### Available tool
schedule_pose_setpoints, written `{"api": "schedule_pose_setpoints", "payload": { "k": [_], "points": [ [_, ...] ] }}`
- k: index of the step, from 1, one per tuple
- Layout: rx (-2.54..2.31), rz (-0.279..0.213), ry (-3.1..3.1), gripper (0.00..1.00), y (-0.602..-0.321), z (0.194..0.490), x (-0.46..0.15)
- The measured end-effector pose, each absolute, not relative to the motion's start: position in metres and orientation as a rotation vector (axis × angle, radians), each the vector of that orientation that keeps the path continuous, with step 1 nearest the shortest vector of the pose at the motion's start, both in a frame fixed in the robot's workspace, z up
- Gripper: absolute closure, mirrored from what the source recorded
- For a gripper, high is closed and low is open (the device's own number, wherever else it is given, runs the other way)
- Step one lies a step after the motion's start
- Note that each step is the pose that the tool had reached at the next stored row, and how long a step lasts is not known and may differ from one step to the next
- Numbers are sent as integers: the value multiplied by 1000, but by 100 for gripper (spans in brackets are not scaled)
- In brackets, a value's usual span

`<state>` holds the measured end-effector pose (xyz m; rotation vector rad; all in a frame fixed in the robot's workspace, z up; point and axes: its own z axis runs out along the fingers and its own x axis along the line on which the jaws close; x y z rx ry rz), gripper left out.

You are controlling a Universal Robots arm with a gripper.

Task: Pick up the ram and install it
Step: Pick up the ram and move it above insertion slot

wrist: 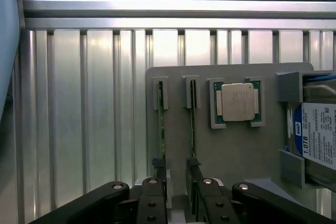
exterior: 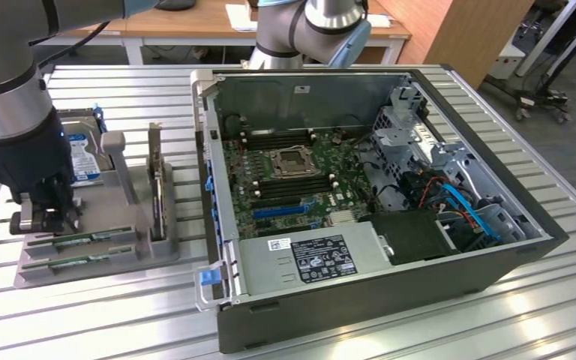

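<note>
Gripper: the gripper (wrist: pixel 177 184) (exterior: pixel 44 222) hangs over the grey holder (wrist: pixel 231 150) (exterior: pixel 164 225). Its jaws stand part open with nothing between them, and bare holder shows in the gap.
Fingers: the two black fingers (wrist: pixel 159 187) each lie over the end of one ram stick. Whether they touch the sticks cannot be told.
First ram stick: the first ram stick (wrist: pixel 192 124) (exterior: pixel 80 238) sits on edge in a slot of the holder, just beside the processor (wrist: pixel 237 102).
Second ram stick: the second ram stick (wrist: pixel 161 129) (exterior: pixel 68 262) sits in the next slot, nearer the holder's outer edge and parallel to the first.
Hard to make out: the wrist view shows both sticks edge-on, as thin green lines, so their chips and labels cannot be read. Their near ends are hidden under the fingers.
Hard drive: the hard drive (wrist: pixel 320 135) (exterior: pixel 86 159) stands on the far side of the processor from the sticks. The wrist view cuts it off at the picture's edge, and the arm partly covers it in the exterior view.
Card: a dark card (exterior: pixel 155 187) stands upright on the holder's side nearest the computer case (exterior: pixel 368 300).
Computer case: it lies open beside the holder with the board exposed. Its memory slots are too small to judge.
Table: the ribbed metal table (exterior: pixel 88 322) carries the holder and the case.
</note>
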<state>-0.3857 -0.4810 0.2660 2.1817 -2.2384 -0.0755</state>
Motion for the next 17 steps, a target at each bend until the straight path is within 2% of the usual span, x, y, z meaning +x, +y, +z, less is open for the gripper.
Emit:
{"api": "schedule_pose_setpoints", "payload": {
  "k": [7,17],
  "points": [
    [2182,-76,-2238,71,-482,255,-386],
    [2182,-76,-2238,71,-486,255,-386]
  ]
}}
